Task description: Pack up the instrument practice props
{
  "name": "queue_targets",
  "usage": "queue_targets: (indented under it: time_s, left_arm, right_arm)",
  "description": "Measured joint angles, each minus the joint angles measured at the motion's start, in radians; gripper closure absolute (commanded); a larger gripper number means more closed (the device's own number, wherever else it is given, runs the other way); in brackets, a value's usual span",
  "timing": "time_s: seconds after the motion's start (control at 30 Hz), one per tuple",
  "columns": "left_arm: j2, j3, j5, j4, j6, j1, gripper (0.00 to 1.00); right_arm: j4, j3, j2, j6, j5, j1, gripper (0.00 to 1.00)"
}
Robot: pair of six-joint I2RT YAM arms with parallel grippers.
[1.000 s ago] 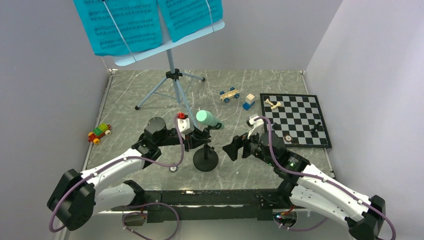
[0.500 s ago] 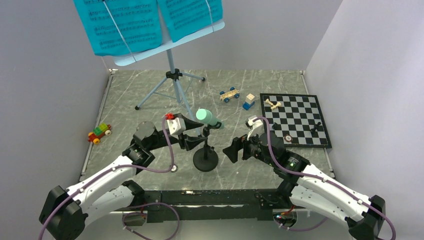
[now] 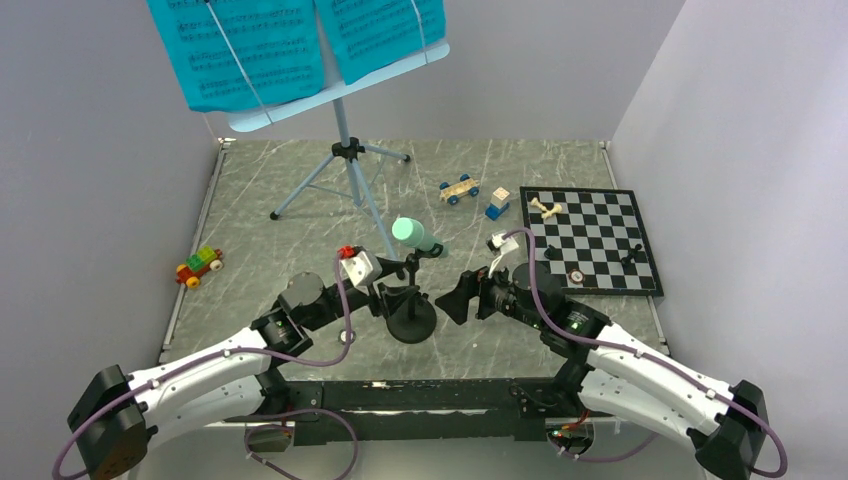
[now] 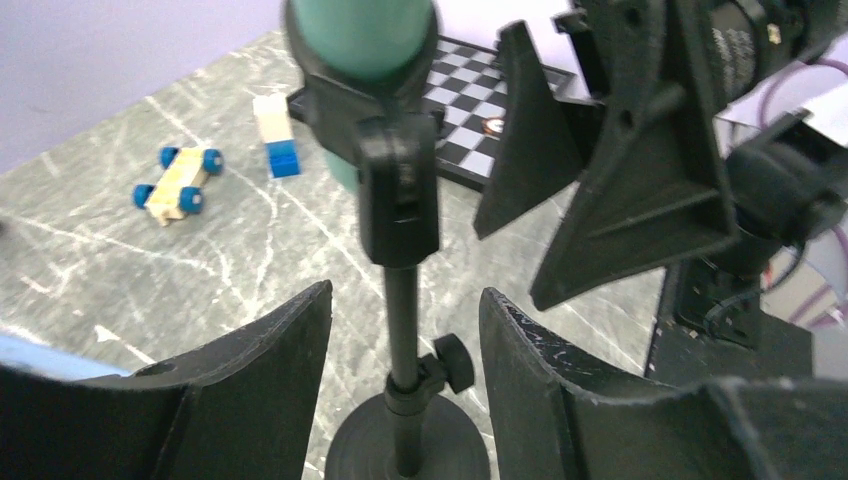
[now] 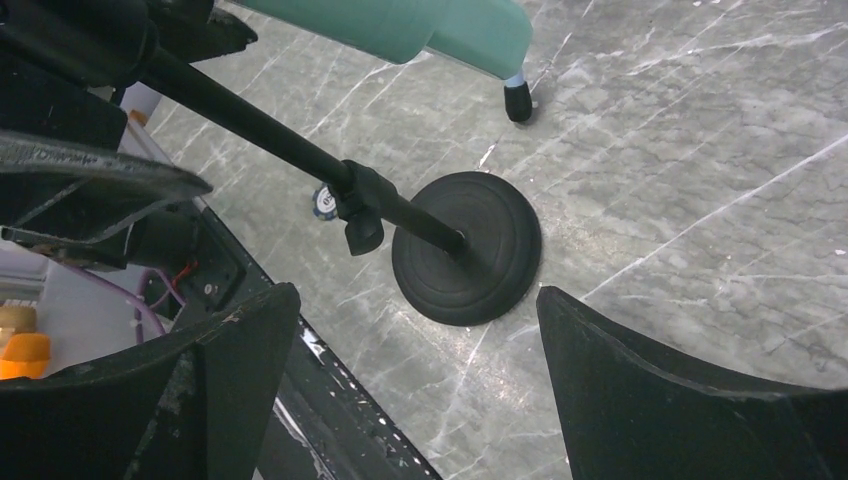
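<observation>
Far left on the desk [image 3: 260, 240], a toy car [image 3: 199, 266], not part of the job. Back left, the music stand [image 3: 345, 150] is upright on its 3 legs, music sheets [image 3: 250, 50] on its tray; neither is packed yet. Centre front: the left end effector [image 4: 402, 300] is open, 1 finger on each side of the thin pole of the microphone stand [image 3: 411, 320], touching neither side. The microphone [image 3: 412, 235] sits tilted in its clip on top. Just right of it, the right end effector [image 3: 452, 298] is also open and holds nothing. Further right, the chessboard [image 3: 600, 240]. Risks, as I judge them: the load is top-heavy, so an off-centre squeeze on the pole could tip the stand or swing the microphone; the 2 end effectors are close and could clash; the clamp knob [image 4: 452, 362] could snag a finger. The left wrist view alone shows the gaps beside the pole. The right wrist view best shows the round base flat on the desk. Only the top view takes in the music stand, well apart.
</observation>
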Motion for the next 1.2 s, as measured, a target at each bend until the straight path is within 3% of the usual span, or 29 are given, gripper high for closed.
queue_targets:
  time_s: [0.2,0.4,0.7,0.93,1.2]
  left_arm:
    - [0.021,-0.008,-0.129,0.051,-0.016,-0.014,0.48]
    - [0.071,-0.008,-0.142,0.096,-0.025,-0.018,0.54]
    - [0.087,-0.004,-0.125,0.111,-0.032,-0.021,0.87]
    - [0.086,-0.004,-0.121,0.104,-0.03,-0.034,1.0]
    - [0.086,-0.004,-0.185,0.104,-0.003,-0.093,1.0]
  right_arm:
    - [0.019,-0.001,0.018,0.017,-0.008,0.0,0.09]
    - [0.047,-0.004,0.048,0.025,-0.013,0.0,0.11]
    - [0.114,-0.007,0.098,0.029,-0.038,0.0,0.21]
    - [0.19,-0.028,0.151,0.037,-0.062,0.0,0.28]
    - [0.294,-0.048,0.228,0.067,-0.088,0.0,0.35]
